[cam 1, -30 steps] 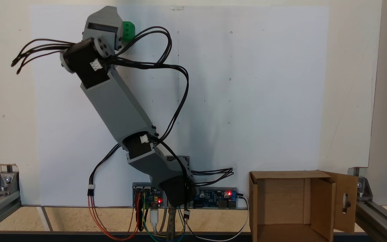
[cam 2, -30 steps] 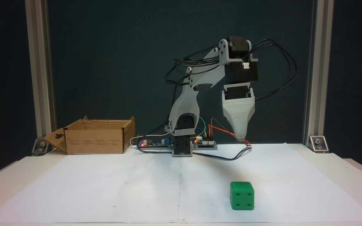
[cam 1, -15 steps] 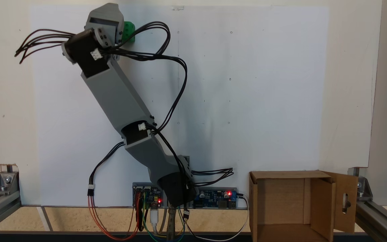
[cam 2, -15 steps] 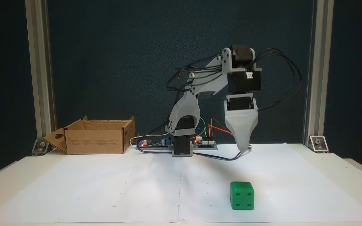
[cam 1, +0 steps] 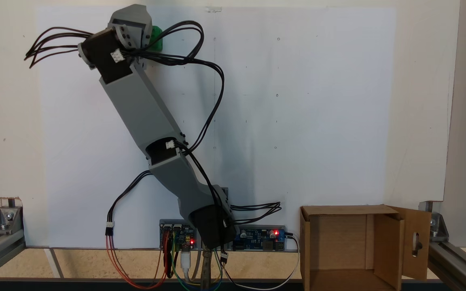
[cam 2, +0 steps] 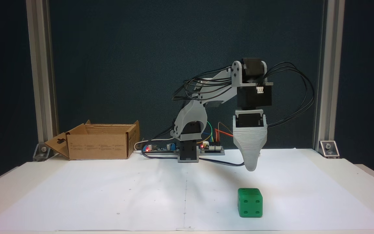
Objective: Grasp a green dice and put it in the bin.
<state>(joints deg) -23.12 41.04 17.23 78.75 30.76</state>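
Pincer hanging tip-down above the white paper sheet on the counter, poised over the green dice but not touching; clear gap visible between tip and cube top. Jaw spread: cannot tell, one grey wedge showing in the side-on fixed view, the other jaw lined up behind it. Dice just below and slightly nearer the camera than the tip, sitting flat on the paper, four-pip face toward the lens; in the top-down fixed view only a green sliver peeking out beside the wrist housing, rest covered by the arm. Slightly tilted wrist pose presumably chosen for a drop onto the cube. Bin well apart from the pincer, far to its left in the side-on view, beside the base and controller boards; in the top-down view the bin sits open-topped with a slotted flap folded outward, so likely ready for a drop-in. Stage judged as approach, grasp not yet made. Cables looping off the wrist, clear of the dice.
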